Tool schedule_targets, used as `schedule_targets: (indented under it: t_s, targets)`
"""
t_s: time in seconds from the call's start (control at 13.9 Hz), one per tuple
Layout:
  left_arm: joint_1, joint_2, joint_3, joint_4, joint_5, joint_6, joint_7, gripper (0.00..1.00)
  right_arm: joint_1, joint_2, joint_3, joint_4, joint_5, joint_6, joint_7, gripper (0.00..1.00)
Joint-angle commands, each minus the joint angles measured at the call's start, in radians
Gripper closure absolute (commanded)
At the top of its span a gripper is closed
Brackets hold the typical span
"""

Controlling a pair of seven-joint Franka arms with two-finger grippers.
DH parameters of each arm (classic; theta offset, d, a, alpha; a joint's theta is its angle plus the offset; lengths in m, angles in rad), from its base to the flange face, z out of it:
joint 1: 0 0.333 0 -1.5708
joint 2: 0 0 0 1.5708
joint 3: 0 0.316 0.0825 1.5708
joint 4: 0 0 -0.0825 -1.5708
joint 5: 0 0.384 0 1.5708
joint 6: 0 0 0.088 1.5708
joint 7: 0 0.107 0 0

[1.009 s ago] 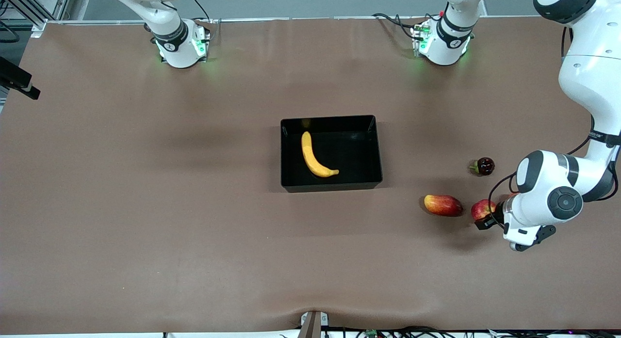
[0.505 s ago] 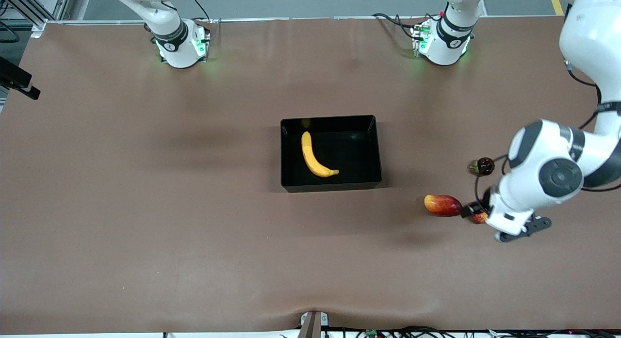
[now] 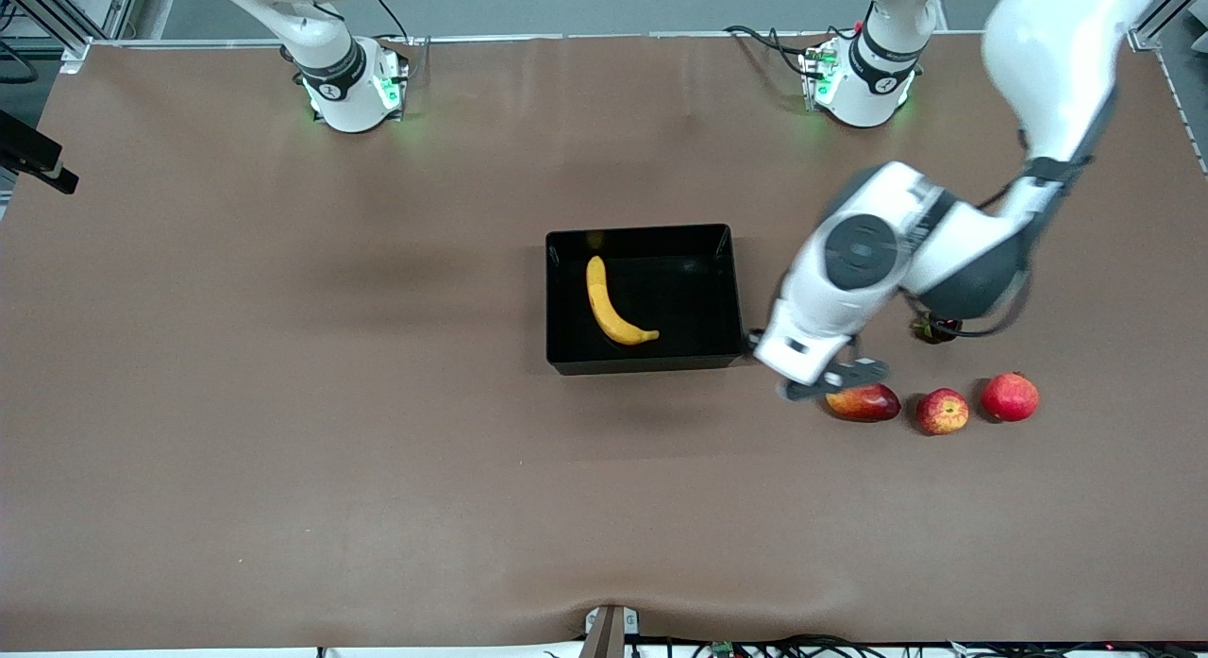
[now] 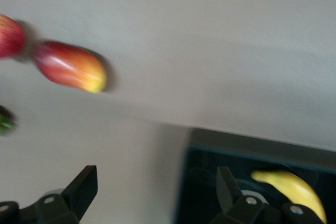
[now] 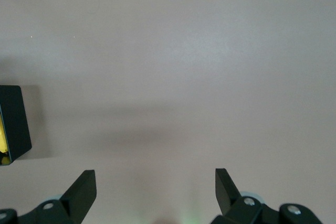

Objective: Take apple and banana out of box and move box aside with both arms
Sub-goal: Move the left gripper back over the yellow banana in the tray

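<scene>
Your left end effector [image 4: 155,192], fingers wide and empty, had left the small red-yellow streaked apple [image 3: 942,412] on the desk and swung toward the glossy black plastic box [image 3: 566,356], where the curved yellow banana [image 3: 612,305] lay; the right end effector [image 5: 155,192] waited wide open.

The banana [image 3: 615,305] lies in the box [image 3: 644,362], apple [image 3: 942,412] apparently just beside the mango [image 3: 863,403].
</scene>
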Motion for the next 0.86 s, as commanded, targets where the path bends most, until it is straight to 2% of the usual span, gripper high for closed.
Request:
schedule_targets:
  t_s: [0.0, 0.22, 0.5, 0.79]
  targets:
    - [-0.164, 0.044, 0.062, 0.06, 0.017, 0.009, -0.07, 0.0, -0.023, -0.005, 0.015, 0.001, -0.005, -0.006, -0.008, 0.0]
    - [-0.339, 0.07, 0.191, 0.06, 0.002, 0.107, -0.165, 0.0, -0.027, 0.004, 0.014, -0.006, -0.006, -0.008, -0.007, 0.0]
    - [-0.405, 0.166, 0.208, 0.063, 0.005, 0.263, -0.241, 0.0, -0.04, 0.038, 0.014, 0.001, -0.009, -0.031, -0.01, 0.0]
    - [-0.533, 0.242, 0.315, 0.126, 0.002, 0.363, -0.318, 0.0, -0.052, 0.078, 0.013, -0.005, -0.011, -0.034, -0.016, 0.0]
